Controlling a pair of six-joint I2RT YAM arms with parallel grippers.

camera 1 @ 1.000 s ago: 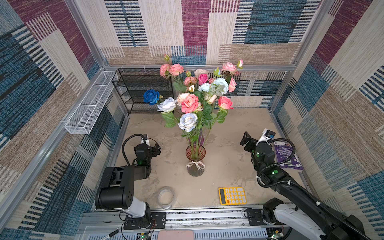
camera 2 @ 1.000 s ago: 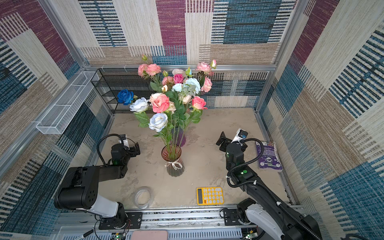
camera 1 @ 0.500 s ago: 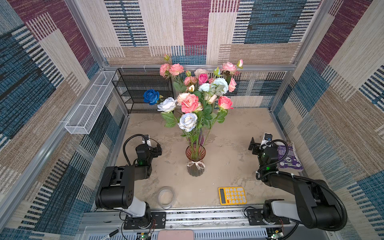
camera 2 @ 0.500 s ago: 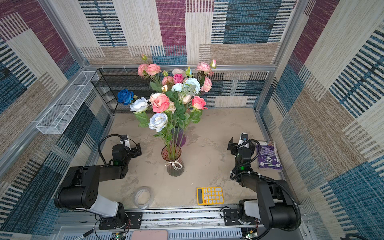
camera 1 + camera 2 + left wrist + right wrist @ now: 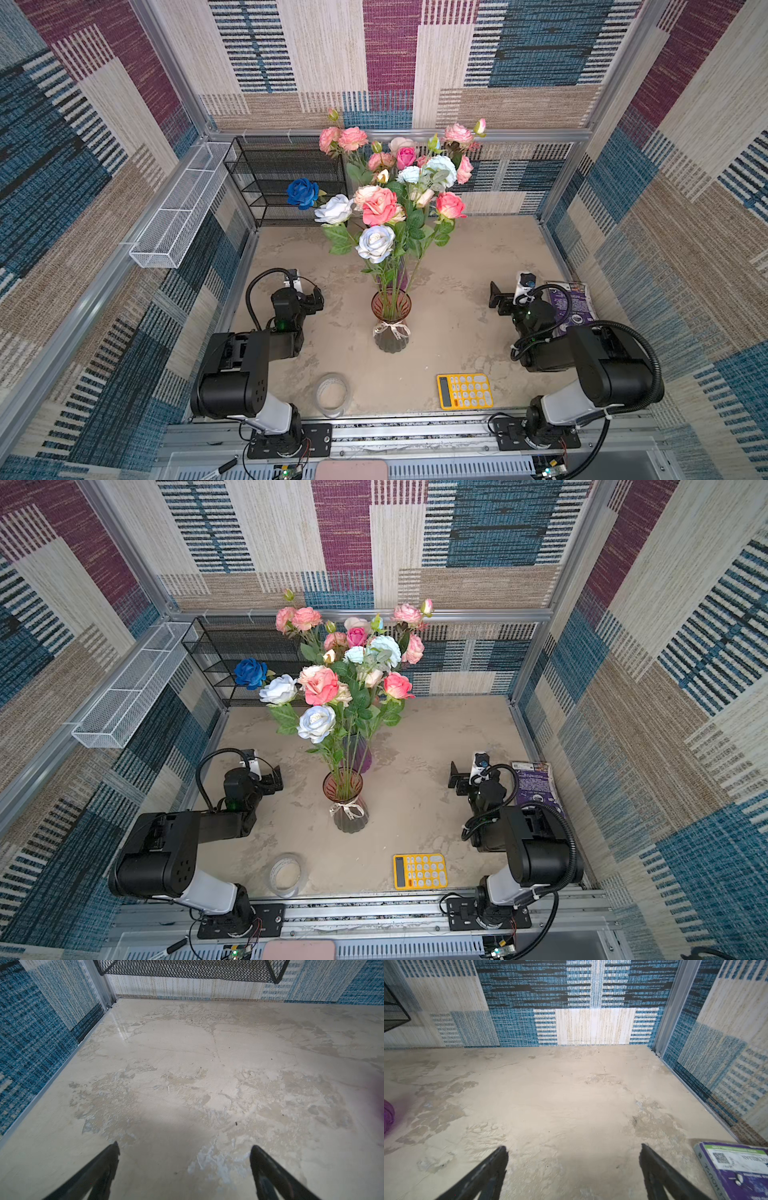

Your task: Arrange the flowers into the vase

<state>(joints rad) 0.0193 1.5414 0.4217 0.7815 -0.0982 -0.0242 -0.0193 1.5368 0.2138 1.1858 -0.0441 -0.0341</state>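
Note:
The flowers [image 5: 388, 203] [image 5: 332, 683] are pink, peach, white and pale blue roses standing together as a bouquet in the vase [image 5: 390, 322] [image 5: 348, 808]. The vase is ribbed reddish glass with a white bow, at the table's middle. A deep blue rose [image 5: 302, 193] leans out to the left. My left gripper [image 5: 316, 300] [image 5: 185, 1147] rests low, left of the vase, open and empty over bare table. My right gripper [image 5: 498, 299] [image 5: 574, 1148] rests low on the right, also open and empty. Neither wrist view shows the flowers.
A purple vase [image 5: 358, 754] stands just behind the glass one. A yellow calculator [image 5: 464, 391] and a clear tape roll [image 5: 332, 394] lie near the front edge. A purple packet [image 5: 575, 305] [image 5: 737, 1169] lies beside the right gripper. A black mesh shelf [image 5: 286, 183] stands at the back left, a white wire basket [image 5: 178, 208] on the left wall.
The right arm has pulled back and folded down toward its base, its gripper now lower. The left arm has barely shifted. Both grippers stayed open.

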